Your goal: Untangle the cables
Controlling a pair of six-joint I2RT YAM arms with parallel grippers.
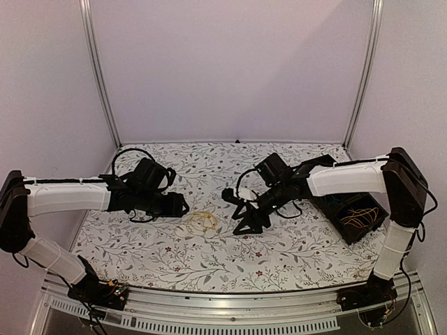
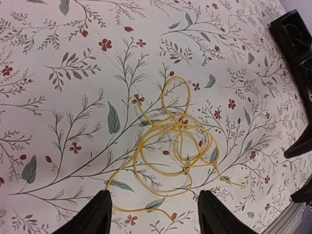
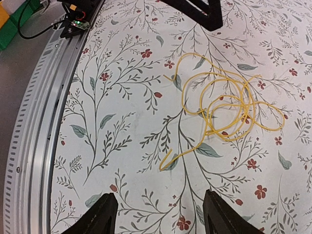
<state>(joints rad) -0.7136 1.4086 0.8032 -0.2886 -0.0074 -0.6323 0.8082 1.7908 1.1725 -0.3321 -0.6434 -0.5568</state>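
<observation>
The thin yellow cable (image 1: pixel 204 221) lies in a loose, roughly round tangle of overlapping loops, flat on the middle of the white cloth printed with leaves and red flowers (image 1: pixel 140 244). It sits between the two arms and is held by neither. In the left wrist view the cable (image 2: pixel 173 136) lies straight ahead of the left gripper (image 2: pixel 155 207). One narrow loop reaches away from the jaws, and a loose tail curves back to pass on the cloth between the two black fingertips. Those jaws stand apart with nothing in them. In the right wrist view the cable (image 3: pixel 229 109) lies ahead and off to one side of the right gripper (image 3: pixel 158 209), with only one free end trailing toward it. Its jaws are also apart and empty.

The left arm looks to be the nearer, its opening already lined up over a tail. The strand is slim, smooth and springy, holds its curls, and would likely drag the whole coil if pulled. A black open box (image 1: pixel 349 213) stands on the table's right side.
</observation>
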